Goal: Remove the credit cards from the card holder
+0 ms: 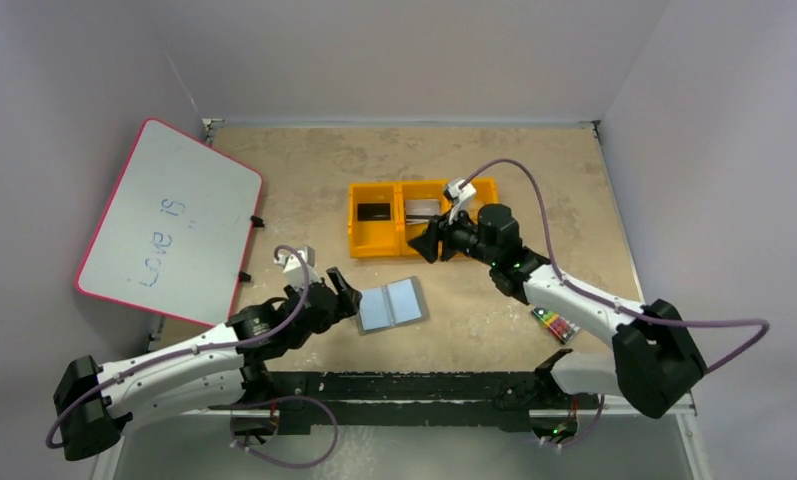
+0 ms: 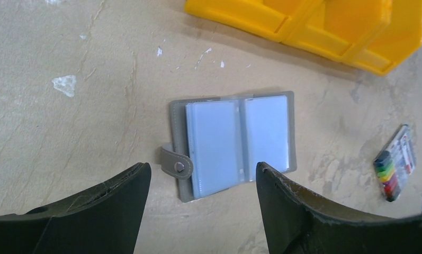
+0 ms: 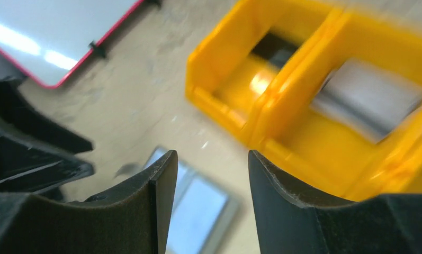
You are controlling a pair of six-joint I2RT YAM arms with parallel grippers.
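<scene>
The card holder [image 1: 392,304] lies open on the table, pale blue-grey inside, snap tab to the left; it also shows in the left wrist view [image 2: 235,145] and blurred in the right wrist view [image 3: 198,211]. A black credit card [image 1: 374,211] [image 3: 275,47] lies in the yellow bin's left compartment. A silver-white credit card [image 1: 422,208] [image 3: 365,98] lies in the middle one. No pale beige card shows. My left gripper [image 1: 352,292] [image 2: 203,166] is open and empty, just left of the holder. My right gripper [image 1: 432,240] [image 3: 213,153] is open and empty, above the bin's front edge.
The yellow three-part bin [image 1: 374,250] [image 2: 325,32] [image 3: 261,114] stands behind the holder; my right arm hides its right compartment. A crayon pack [image 1: 555,324] [image 2: 395,168] lies at the front right. A red-rimmed whiteboard [image 1: 169,222] [image 3: 50,37] leans at the left.
</scene>
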